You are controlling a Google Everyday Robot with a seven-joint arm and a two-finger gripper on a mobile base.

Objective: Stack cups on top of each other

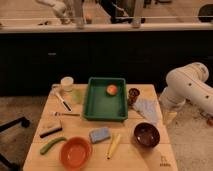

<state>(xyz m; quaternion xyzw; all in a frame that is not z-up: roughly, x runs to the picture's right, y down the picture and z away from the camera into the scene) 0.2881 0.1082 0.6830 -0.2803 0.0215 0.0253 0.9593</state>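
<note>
Nothing is stacked yet. The cream-white cup [66,83] stands near the far left corner of the table [80,125], and the pale green cup [77,95] sits just beside it, toward the green tray [102,106]. Both rest on the wood, neither inside the other. To my eye the whole job lies ahead: lift one cup and set it in the other. The white arm [187,87] hunches off the table's right edge, well apart from the cups. Its gripper [170,118] hangs high by that edge, jaws apart and empty.
</note>
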